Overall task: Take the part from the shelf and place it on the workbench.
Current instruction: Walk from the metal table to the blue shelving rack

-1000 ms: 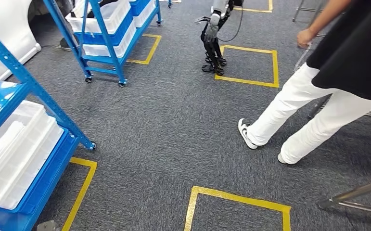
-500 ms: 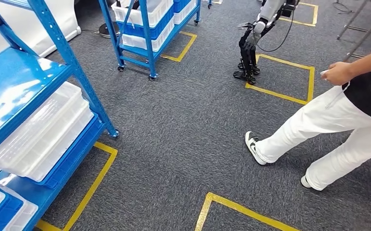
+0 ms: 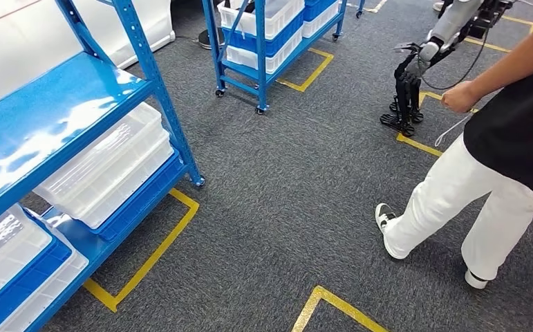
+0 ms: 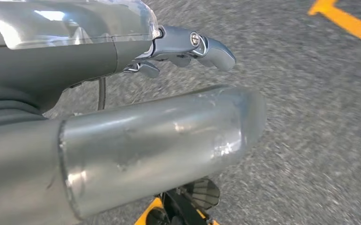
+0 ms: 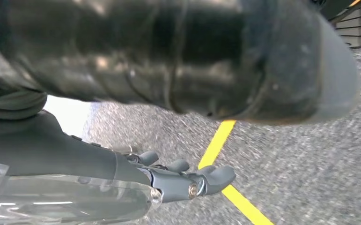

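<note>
Head view: blue shelf (image 3: 77, 90), unlabelled white bins (image 3: 108, 169).

grey carpet floor (image 3: 284, 180) marked with yellow tape lines (image 3: 146, 259). a blue metal rack (image 3: 63, 97) stands at the left, holding clear plastic bins (image 3: 108, 169); a second wheeled blue rack (image 3: 263, 41) stands farther back. a white panel (image 3: 56, 28), perhaps a wall, lies behind. light glares off the near rack's blue shelf.
</note>
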Controlling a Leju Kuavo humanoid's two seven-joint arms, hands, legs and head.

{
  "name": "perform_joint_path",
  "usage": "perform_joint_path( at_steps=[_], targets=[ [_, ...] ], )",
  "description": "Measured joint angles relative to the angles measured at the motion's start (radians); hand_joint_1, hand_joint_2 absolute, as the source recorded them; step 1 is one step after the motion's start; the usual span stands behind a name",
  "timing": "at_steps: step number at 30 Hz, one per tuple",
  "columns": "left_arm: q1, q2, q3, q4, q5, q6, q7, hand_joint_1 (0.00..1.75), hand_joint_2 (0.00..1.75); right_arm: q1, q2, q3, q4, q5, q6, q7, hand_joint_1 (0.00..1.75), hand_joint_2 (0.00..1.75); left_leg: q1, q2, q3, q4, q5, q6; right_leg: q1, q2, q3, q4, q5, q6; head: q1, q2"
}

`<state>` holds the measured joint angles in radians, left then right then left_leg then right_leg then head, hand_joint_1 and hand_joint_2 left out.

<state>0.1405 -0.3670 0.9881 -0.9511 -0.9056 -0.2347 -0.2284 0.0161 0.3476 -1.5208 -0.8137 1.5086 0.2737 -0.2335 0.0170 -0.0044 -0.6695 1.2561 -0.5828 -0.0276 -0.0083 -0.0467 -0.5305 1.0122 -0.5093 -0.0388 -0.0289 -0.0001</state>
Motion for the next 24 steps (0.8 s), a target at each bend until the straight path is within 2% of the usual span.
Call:
perform_joint_path(
  at_steps=[1,2,4,5,7,8,10,11,12,13,14,15,16,17,18,19,20,21,22,23,24],
  targets=[
    [-0.001,0.000,0.009,0.005,-0.003,0.000,-0.003,0.00,0.00,0.000,0.000,0.000,0.000,0.001,0.001,-0.001,0.00,0.00,0.001,0.007,0.030,-0.054,0.032,-0.001,0.000,-0.011,0.002,0.001,-0.003,0.002,0.000,0.000],
    [-0.003,0.000,0.015,0.008,-0.005,0.000,-0.004,0.00,0.00,0.000,0.000,0.000,0.000,0.002,0.003,-0.002,0.00,0.00,0.002,0.025,0.067,-0.125,0.061,0.001,0.000,-0.021,0.005,0.003,-0.006,0.005,0.000,0.000],
    [-0.008,0.000,0.023,0.013,-0.007,0.000,-0.005,0.00,0.00,0.000,0.001,0.000,0.000,0.003,0.005,-0.002,0.00,0.00,-0.004,0.051,0.120,-0.229,0.094,0.008,0.003,-0.039,0.008,0.007,-0.012,0.015,0.001,0.000],
    [-0.010,0.000,0.026,0.016,-0.008,0.000,-0.006,0.00,0.00,-0.001,0.001,0.000,0.000,0.003,0.006,-0.003,0.00,0.00,-0.007,0.057,0.127,-0.246,0.095,0.012,0.004,-0.046,0.010,0.008,-0.014,0.020,0.001,0.000],
    [-0.011,0.000,0.035,0.023,-0.011,0.003,-0.006,0.00,0.00,-0.006,0.003,0.000,0.000,0.005,0.010,-0.005,0.00,0.00,-0.010,0.040,0.127,-0.250,0.098,0.024,0.004,-0.058,0.015,0.005,-0.015,0.030,0.001,0.000],
    [-0.011,-0.001,0.039,0.027,-0.012,0.005,-0.006,0.00,0.00,-0.007,0.003,0.000,0.001,0.007,0.011,-0.006,0.00,0.00,-0.009,0.033,0.130,-0.256,0.101,0.030,0.002,-0.052,0.018,0.009,-0.020,0.035,0.001,0.000],
    [-0.013,-0.002,0.045,0.036,-0.016,0.010,-0.005,0.00,0.00,-0.007,0.003,0.000,0.002,0.010,0.011,-0.008,0.00,0.00,-0.005,0.016,0.137,-0.268,0.110,0.045,-0.003,-0.011,-0.001,0.064,-0.062,0.042,0.002,0.000],
    [-0.015,-0.002,0.047,0.039,-0.020,0.011,-0.004,0.00,0.00,-0.005,0.003,0.000,0.003,0.011,0.011,-0.008,0.00,0.00,-0.005,0.008,0.136,-0.270,0.112,0.050,-0.006,0.016,-0.025,0.119,-0.094,0.043,0.003,0.000],
    [-0.017,-0.002,0.049,0.042,-0.025,0.011,-0.004,0.00,0.00,-0.003,0.003,0.000,0.004,0.011,0.011,-0.008,0.00,0.00,-0.006,-0.001,0.134,-0.269,0.113,0.053,-0.006,0.032,-0.057,0.185,-0.126,0.043,0.003,0.000],
    [-0.019,-0.002,0.052,0.044,-0.031,0.009,-0.004,0.00,0.00,-0.001,0.003,0.000,0.004,0.011,0.011,-0.008,0.00,0.00,-0.007,-0.012,0.133,-0.269,0.113,0.054,-0.006,0.039,-0.086,0.241,-0.145,0.044,0.003,0.000],
    [-0.019,-0.002,0.055,0.044,-0.036,0.006,-0.004,0.00,0.00,0.001,0.003,0.000,0.005,0.011,0.011,-0.008,0.00,0.00,-0.007,-0.025,0.134,-0.267,0.113,0.054,-0.006,0.042,-0.103,0.270,-0.144,0.044,0.003,0.000],
    [-0.019,-0.002,0.059,0.045,-0.041,0.003,-0.004,0.00,0.00,0.002,0.003,0.000,0.006,0.011,0.012,-0.008,0.00,0.00,-0.007,-0.038,0.134,-0.266,0.112,0.053,-0.007,0.045,-0.104,0.263,-0.124,0.044,0.003,0.000],
    [-0.019,-0.002,0.062,0.045,-0.044,0.001,-0.004,0.00,0.00,0.002,0.003,0.000,0.007,0.010,0.013,-0.008,0.00,0.00,-0.007,-0.052,0.136,-0.264,0.111,0.052,-0.007,0.049,-0.088,0.219,-0.087,0.043,0.003,0.000],
    [-0.019,-0.002,0.064,0.045,-0.046,-0.001,-0.004,0.00,0.00,0.002,0.003,0.000,0.007,0.010,0.014,-0.008,0.00,0.00,-0.007,-0.065,0.136,-0.261,0.109,0.049,-0.009,0.063,-0.062,0.153,-0.048,0.041,0.003,0.000],
    [-0.019,-0.002,0.065,0.045,-0.048,-0.003,-0.004,0.00,0.00,0.003,0.003,0.000,0.008,0.010,0.015,-0.007,0.00,0.00,-0.008,-0.077,0.135,-0.257,0.106,0.045,-0.010,0.085,-0.037,0.092,-0.021,0.039,0.003,0.000],
    [-0.020,-0.002,0.066,0.045,-0.049,-0.004,-0.004,0.00,0.00,0.004,0.003,0.000,0.008,0.010,0.017,-0.006,0.00,0.00,-0.008,-0.088,0.133,-0.252,0.105,0.040,-0.011,0.104,-0.020,0.049,-0.006,0.038,0.002,0.000],
    [-0.019,-0.002,0.067,0.045,-0.049,-0.006,-0.004,0.00,0.00,0.005,0.004,0.000,0.009,0.010,0.018,-0.004,0.00,0.00,-0.008,-0.098,0.129,-0.250,0.104,0.034,-0.011,0.118,-0.011,0.026,-0.003,0.036,0.002,0.000],
    [-0.018,-0.002,0.068,0.045,-0.051,-0.008,-0.002,0.00,0.00,0.004,0.004,0.000,0.009,0.011,0.020,-0.001,0.00,0.00,-0.007,-0.108,0.125,-0.249,0.104,0.027,-0.008,0.121,-0.009,0.023,-0.007,0.035,0.002,0.000],
    [-0.017,-0.002,0.070,0.045,-0.053,-0.008,-0.001,0.00,0.00,0.004,0.004,0.000,0.010,0.011,0.021,0.001,0.00,0.00,-0.005,-0.119,0.121,-0.250,0.106,0.020,-0.008,0.111,-0.008,0.021,-0.005,0.031,0.002,0.000],
    [-0.014,-0.002,0.072,0.046,-0.054,-0.009,0.001,0.00,0.00,0.003,0.004,0.000,0.010,0.011,0.021,0.002,0.00,0.00,-0.003,-0.118,0.119,-0.247,0.104,0.015,-0.008,0.099,-0.005,0.017,-0.003,0.026,0.002,0.000],
    [-0.013,-0.002,0.074,0.046,-0.056,-0.009,0.002,0.00,0.00,0.003,0.005,0.000,0.011,0.011,0.020,0.002,0.00,0.00,-0.003,-0.102,0.112,-0.232,0.093,0.011,-0.009,0.086,-0.002,0.012,-0.001,0.018,0.000,0.000]
  ],
)
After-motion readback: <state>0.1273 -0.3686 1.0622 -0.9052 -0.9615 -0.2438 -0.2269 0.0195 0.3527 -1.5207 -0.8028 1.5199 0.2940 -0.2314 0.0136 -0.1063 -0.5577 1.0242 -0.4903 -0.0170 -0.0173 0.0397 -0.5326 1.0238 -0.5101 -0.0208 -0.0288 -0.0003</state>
